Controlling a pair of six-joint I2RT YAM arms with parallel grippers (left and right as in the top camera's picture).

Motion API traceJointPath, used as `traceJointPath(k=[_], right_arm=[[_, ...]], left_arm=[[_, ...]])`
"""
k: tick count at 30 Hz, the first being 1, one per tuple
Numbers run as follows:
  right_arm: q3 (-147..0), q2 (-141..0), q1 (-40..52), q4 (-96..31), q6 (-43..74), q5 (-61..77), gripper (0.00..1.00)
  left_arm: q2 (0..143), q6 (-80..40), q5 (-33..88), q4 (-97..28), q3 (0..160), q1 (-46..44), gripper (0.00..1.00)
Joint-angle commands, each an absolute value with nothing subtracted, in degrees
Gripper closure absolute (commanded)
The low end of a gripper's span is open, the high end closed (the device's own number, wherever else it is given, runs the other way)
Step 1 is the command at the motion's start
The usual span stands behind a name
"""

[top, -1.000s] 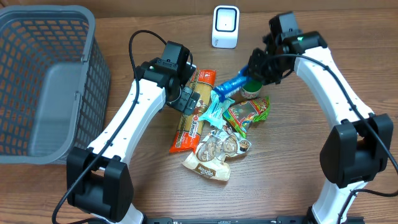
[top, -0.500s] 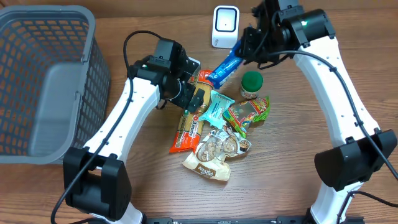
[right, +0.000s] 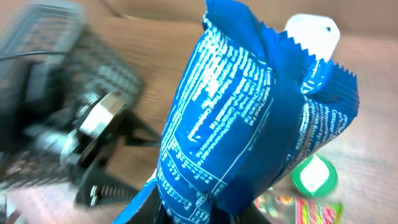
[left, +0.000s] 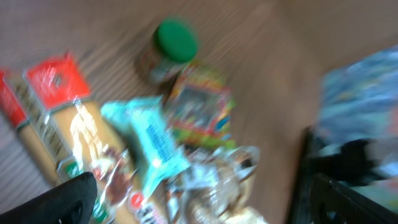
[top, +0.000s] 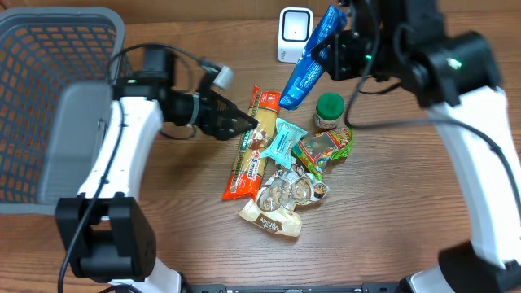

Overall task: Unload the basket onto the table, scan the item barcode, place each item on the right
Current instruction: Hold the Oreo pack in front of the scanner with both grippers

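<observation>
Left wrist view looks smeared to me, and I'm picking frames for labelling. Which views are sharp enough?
Left wrist: heavy motion blur everywhere, with the green-lidded jar smeared and labels unreadable. Right wrist: the blue foil snack packet is sharp, its white print clear, while the grey mesh basket behind is blurred. Overhead: evenly lit, the wooden table crisp, the white right arm slightly soft.

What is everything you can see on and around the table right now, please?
table: one, brown wood, under everything
basket: one, grey, far left
scanner: one, white, top centre
blue packet: one, blue, held up beside the scanner
jar: one, green lid, right of the pile
long packet: one, orange-red, pile's left side
teal packet: one, teal, pile centre
green-red packet: one, below the jar
pale pouch: one, cream, front of the pile
left gripper: one, black, open, at the pile's left edge
right gripper: one, black, shut on the blue packet
</observation>
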State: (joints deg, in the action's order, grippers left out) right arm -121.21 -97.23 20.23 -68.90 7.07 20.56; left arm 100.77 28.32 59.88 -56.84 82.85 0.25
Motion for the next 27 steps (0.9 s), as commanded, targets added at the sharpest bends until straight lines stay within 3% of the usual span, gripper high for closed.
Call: traceJointPath(k=[1,6,27], right_arm=[[-122.2,-96.4,20.2,-67.9,-1.6,33.8,0.96],[-119.2,-96.4,20.3,-68.8,-6.7,38.3,0.96],[-106.1,-96.7,20.3,-63.6,-11.0,46.4,0.96]], left_arm=[[100.2,34.4,79.6,-57.5,82.3,2.8,0.00],[100.2,37.6,90.6,-58.5,82.3,2.3,0.00],[100.2,31.2,90.7,-50.3,82.3,-8.3,0.00]])
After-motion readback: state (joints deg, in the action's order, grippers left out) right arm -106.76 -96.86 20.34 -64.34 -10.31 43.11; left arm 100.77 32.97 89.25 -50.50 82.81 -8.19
